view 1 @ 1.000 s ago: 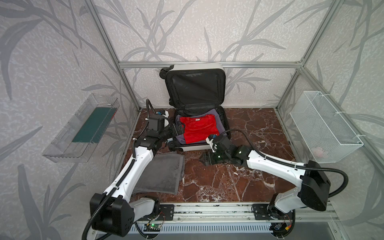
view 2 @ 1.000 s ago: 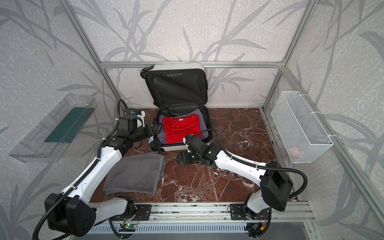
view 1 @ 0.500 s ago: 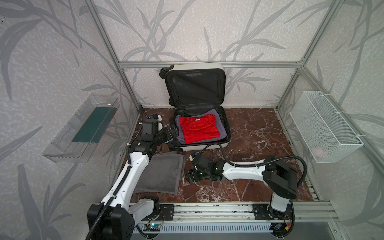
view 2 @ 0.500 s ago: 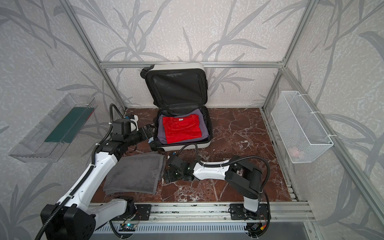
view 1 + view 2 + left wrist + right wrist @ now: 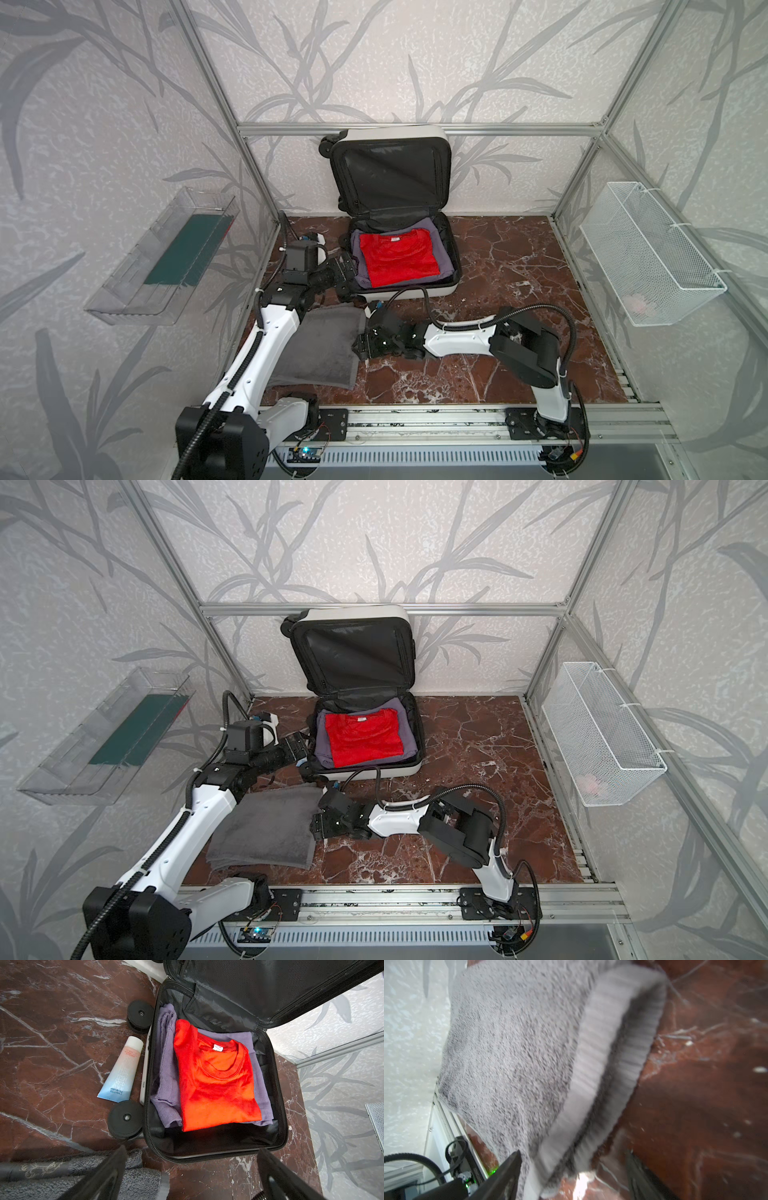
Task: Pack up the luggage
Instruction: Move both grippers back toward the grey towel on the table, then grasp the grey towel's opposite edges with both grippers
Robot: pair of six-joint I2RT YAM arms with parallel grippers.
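Lying open at the back of the table [image 5: 519, 266], the luggage [image 5: 390, 178] is a rigid shell, probably light: grip its lid rim. Left jaws stand apart beside it. Right jaws, blurred, appear apart astride the folded edge of the limp grey towel [image 5: 328, 353].

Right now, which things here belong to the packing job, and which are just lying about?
Job, likely: white hard-shell suitcase, folded red T-shirt, folded purple garment beneath it, folded grey towel, pink-and-blue tube beside the suitcase.
Lying about, likely: clear plastic wall bin, white wire mesh basket.
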